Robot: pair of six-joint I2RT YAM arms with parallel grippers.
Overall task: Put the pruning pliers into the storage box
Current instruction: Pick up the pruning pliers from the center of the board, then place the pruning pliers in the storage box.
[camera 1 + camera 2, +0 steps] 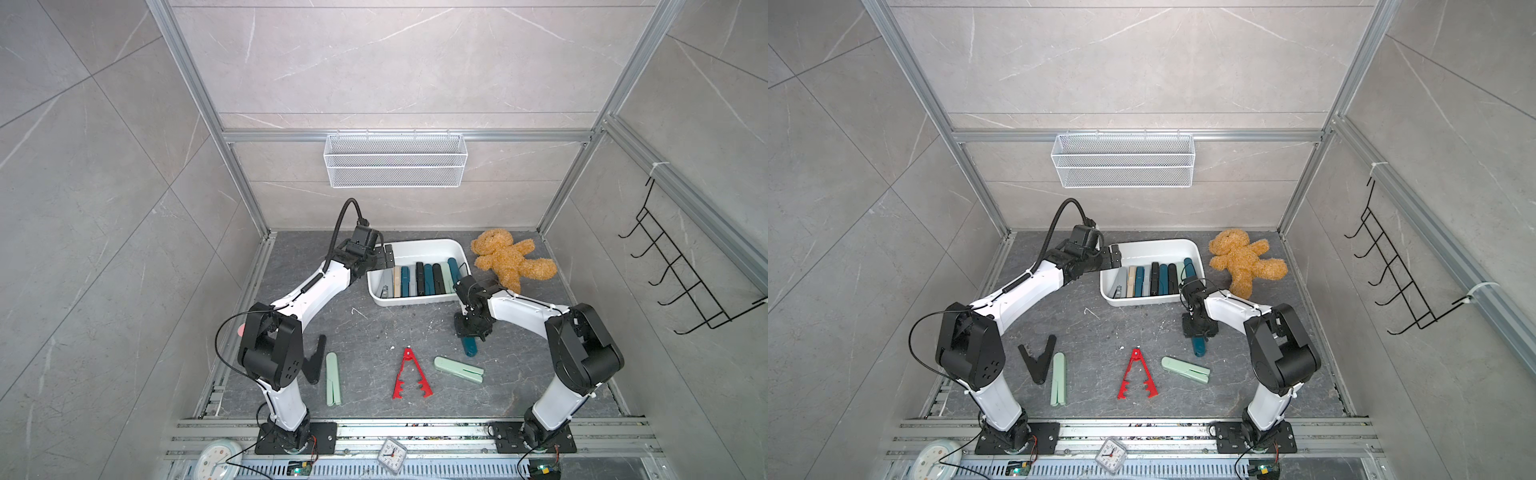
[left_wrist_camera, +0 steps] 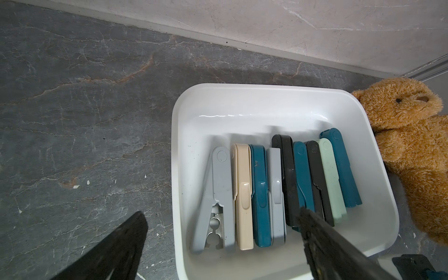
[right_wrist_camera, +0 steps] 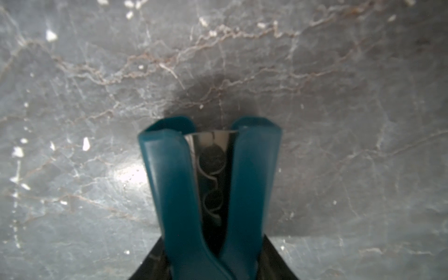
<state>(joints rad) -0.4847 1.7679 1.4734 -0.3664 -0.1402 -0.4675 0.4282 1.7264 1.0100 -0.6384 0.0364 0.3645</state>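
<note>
R gripper (image 1: 471,329) is clamped on dark teal pliers (image 1: 470,347), pointing down at the bench (image 1: 374,328) just in front of the white box (image 1: 432,246). Wrist view shows the pliers' two arms slightly apart, tips close to the bench. L gripper (image 1: 388,256) hangs over the box's left rim, jaws wide, holding nothing. Box has nine pliers (image 2: 278,184) in a row, side by side. Loose on bench: black V-shaped pliers (image 1: 316,359), mint pliers (image 1: 333,379), red toothed pliers (image 1: 409,376), 2nd mint pliers (image 1: 459,369). Teddy bear (image 1: 509,257) lies beside the box's right side.
</note>
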